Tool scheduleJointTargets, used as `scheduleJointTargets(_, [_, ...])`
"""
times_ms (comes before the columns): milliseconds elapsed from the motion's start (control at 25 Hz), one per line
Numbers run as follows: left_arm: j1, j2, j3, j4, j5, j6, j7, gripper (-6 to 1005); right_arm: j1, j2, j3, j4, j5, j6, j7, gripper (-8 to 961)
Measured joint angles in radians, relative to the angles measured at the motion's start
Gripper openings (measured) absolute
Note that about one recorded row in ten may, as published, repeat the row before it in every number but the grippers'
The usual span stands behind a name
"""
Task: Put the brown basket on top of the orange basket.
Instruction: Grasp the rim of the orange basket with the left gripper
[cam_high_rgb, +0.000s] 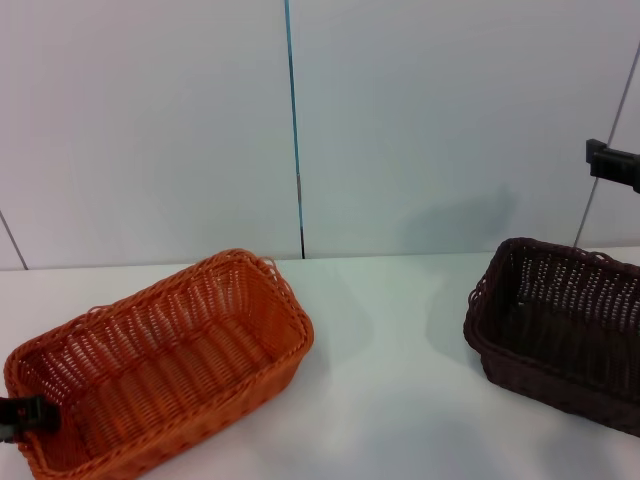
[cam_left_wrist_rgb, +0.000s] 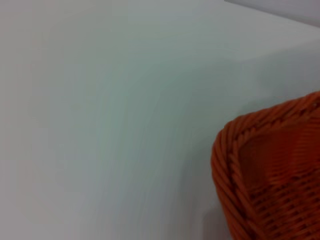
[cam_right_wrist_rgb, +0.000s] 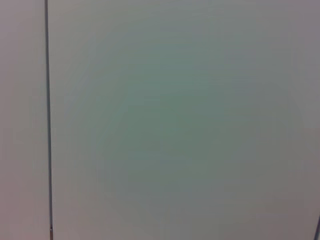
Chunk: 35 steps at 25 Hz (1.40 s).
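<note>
a: on the white table (cam_high_rgb: 400, 400), where are the two baskets?

b: the orange basket (cam_high_rgb: 160, 365) sits on the left. the brown basket (cam_high_rgb: 560, 330) sits on the right, partly cut off by the edge of the head view. they are well apart, with bare table between them.

a: is the brown one lifted yet?

b: no. it sits flat on the table, and nothing holds it.

a: where are the robot's hands?

b: the left gripper (cam_high_rgb: 22, 415) is low at the near left corner of the orange basket, right by its rim. only a small black bit shows, so i cannot tell if it is spread or pressed together. its own camera sees just a corner of the orange rim and the table.

a: and the other one?

b: the right gripper (cam_high_rgb: 612, 163) is up high, above the far side of the brown basket. only a dark piece shows there, so i cannot tell its state either. its camera sees only the grey wall (cam_right_wrist_rgb: 175, 125).

a: so which step is this?

b: i think it is the start, the left gripper taking hold of the orange basket.

a: what comes next?

b: the left gripper should pinch the orange rim and shift the orange basket
</note>
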<state>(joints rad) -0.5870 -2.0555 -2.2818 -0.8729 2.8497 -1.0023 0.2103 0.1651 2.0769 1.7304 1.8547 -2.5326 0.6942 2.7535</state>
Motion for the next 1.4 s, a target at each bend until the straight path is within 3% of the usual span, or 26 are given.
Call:
scheduleJointTargets(160, [-0.001, 0.001, 0.000, 0.000, -0.002, -0.008, -0.006, 535, 0.003, 0.000, 0.000, -0.005, 0.000, 0.000, 0.000, 925])
scheduleJointTargets(360, [-0.002, 0.005, 0.006, 0.000, 0.001, -0.010, 0.011, 430, 0.004, 0.001, 0.000, -0.008, 0.000, -0.003, 0.000, 924])
scheduleJointTargets(640, [-0.004, 0.008, -0.001, 0.003, -0.014, -0.013, 0.039, 359, 0.011, 0.002, -0.001, -0.022, 0.000, -0.017, 0.000, 924])
scheduleJointTargets(920, [-0.031, 0.061, -0.018, 0.051, -0.060, -0.067, 0.048, 331, 0.019, 0.002, -0.003, -0.031, 0.000, -0.017, 0.000, 924])
scheduleJointTargets(1400, [-0.083, 0.141, -0.140, 0.060, -0.128, -0.263, 0.110, 142, 0.040, 0.000, 0.003, -0.074, 0.000, -0.025, -0.010, 924])
